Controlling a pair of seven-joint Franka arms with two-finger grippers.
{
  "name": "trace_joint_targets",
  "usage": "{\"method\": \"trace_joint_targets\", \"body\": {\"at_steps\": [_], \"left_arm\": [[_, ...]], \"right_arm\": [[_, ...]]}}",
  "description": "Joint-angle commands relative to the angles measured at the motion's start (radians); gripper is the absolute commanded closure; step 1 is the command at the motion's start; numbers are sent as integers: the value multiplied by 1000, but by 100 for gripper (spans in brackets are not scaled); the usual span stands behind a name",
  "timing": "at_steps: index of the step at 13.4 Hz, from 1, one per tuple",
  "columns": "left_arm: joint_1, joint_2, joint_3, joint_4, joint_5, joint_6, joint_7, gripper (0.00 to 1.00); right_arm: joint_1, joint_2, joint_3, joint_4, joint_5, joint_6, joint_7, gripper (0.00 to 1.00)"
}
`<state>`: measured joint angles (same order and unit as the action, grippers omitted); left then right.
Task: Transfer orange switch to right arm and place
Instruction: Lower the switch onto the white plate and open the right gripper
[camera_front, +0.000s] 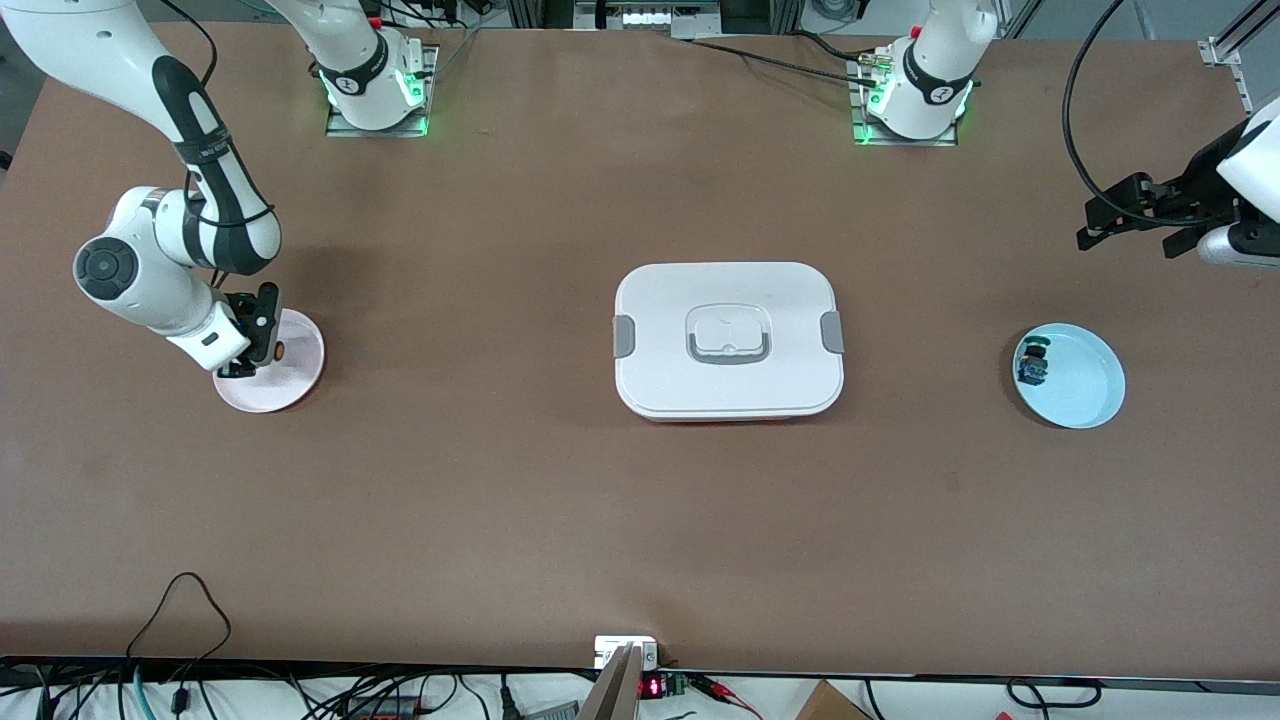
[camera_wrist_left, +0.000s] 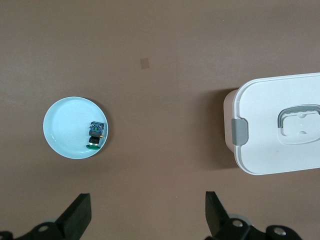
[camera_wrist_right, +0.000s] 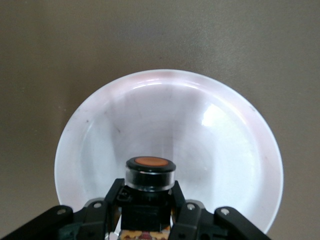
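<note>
Right wrist view: right hand (camera_wrist_right: 150, 212) grips the orange switch (camera_wrist_right: 149, 176) over the pink plate (camera_wrist_right: 240, 150). Left hand (camera_wrist_left: 147, 220), fingers wide, waits above the desk (camera_front: 500, 480).

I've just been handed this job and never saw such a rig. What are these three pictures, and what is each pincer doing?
Two white robot arms work at a brown table. One picture looks down from across it; the others come from each wrist. The right pincer is shut on the orange switch over the pink plate. The left pincer waits open at its end of the table. A green-capped switch lies in the blue plate. A closed white box sits mid-table.
</note>
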<state>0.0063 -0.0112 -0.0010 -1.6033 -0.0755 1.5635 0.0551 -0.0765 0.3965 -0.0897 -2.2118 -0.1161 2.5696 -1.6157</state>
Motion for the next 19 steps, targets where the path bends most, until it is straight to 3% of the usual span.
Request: {"method": "trace_joint_targets", "body": {"at_steps": [1,7,8,9,10,15,19], "left_arm": [[-14,7,1,19,28,-13,-18,0],[-12,13,1,22,26,-16,-15,0],[-12,13,1,22,26,-16,-15,0],[-11,13,1,22,26,-16,-15,0],[-11,13,1,22,26,-16,-15,0],[-9,13,1,22,26,-16,-14,0],[-8,14,2,22,26,-16,-14,0]], "right_arm": [[-23,11,21,-19,13,46,-27,99],[-28,10,44,-25,16,47,-89,92],[-28,10,44,-23,19,47,-87,63],[-28,8,44,-23,64,46,-83,1],[-28,7,44,-23,110,38,-82,0],[-26,-67,56,10,170,-83,-78,0],[-20,-125,62,107,332,-276,-66,0]]}}
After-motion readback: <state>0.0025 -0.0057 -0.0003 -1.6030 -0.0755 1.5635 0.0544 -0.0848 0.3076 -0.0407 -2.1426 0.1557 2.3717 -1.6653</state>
